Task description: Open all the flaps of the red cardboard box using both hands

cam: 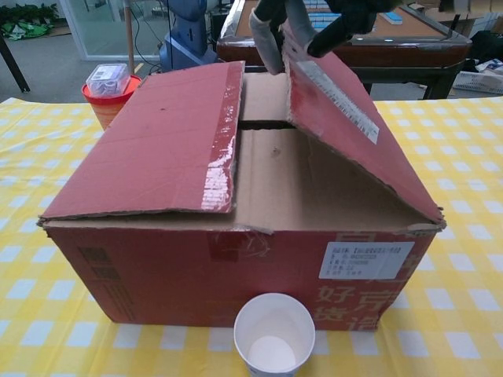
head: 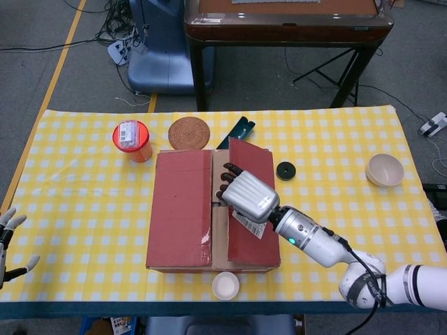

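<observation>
The red cardboard box (head: 179, 209) (cam: 236, 259) stands mid-table. Its left top flap (head: 180, 202) (cam: 157, 141) lies flat and closed. The right top flap (head: 253, 159) (cam: 354, 141) is tilted up along its inner edge, baring brown inner cardboard (cam: 291, 181) beneath. My right hand (head: 248, 195) (cam: 314, 20) pinches that flap's raised edge near the far end, fingers (cam: 266, 30) under it and the thumb on top. My left hand (head: 8, 241) hovers off the table's left front corner with fingers spread, holding nothing, far from the box.
A white paper cup (head: 225, 285) (cam: 273, 334) stands right in front of the box. Behind it sit an orange lidded cup (head: 131, 139) (cam: 110, 86), a cork coaster (head: 189, 132) and a dark green object (head: 237, 131). To the right lie a black disc (head: 285, 169) and a beige bowl (head: 385, 169).
</observation>
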